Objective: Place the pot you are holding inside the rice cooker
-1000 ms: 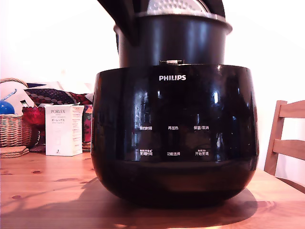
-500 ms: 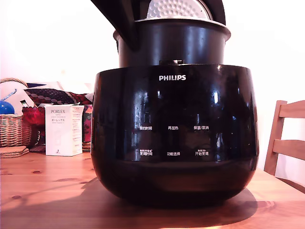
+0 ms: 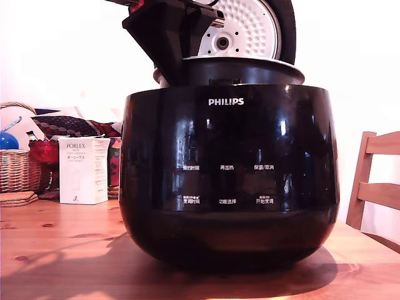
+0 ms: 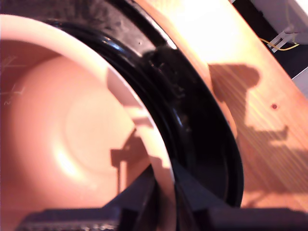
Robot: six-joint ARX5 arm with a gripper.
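The rice cooker (image 3: 228, 181) is a large glossy black body marked PHILIPS, standing on the wooden table. Its round lid (image 3: 244, 28) is up, showing the dimpled white inner plate. The pot (image 3: 250, 70) sits low in the cooker's opening, with only its flared rim and a short band of wall above the body. My gripper (image 3: 170, 65) comes down from above at the exterior view's left side of the pot, shut on the rim. In the wrist view my gripper (image 4: 166, 190) pinches the pot's rim (image 4: 144, 120), one finger inside and one outside. The cooker's black rim (image 4: 207, 139) rings the pot closely.
A white PORLEX box (image 3: 83, 170) and a wicker basket (image 3: 17, 169) stand behind the cooker at the exterior view's left. A wooden chair (image 3: 375, 181) is at the right. Bare wooden table (image 4: 264, 96) lies beside the cooker.
The pot has sunk well down into the cooker, from standing tall above the body to only its rim showing. My gripper came down with it, and more of the lid's plate is uncovered.
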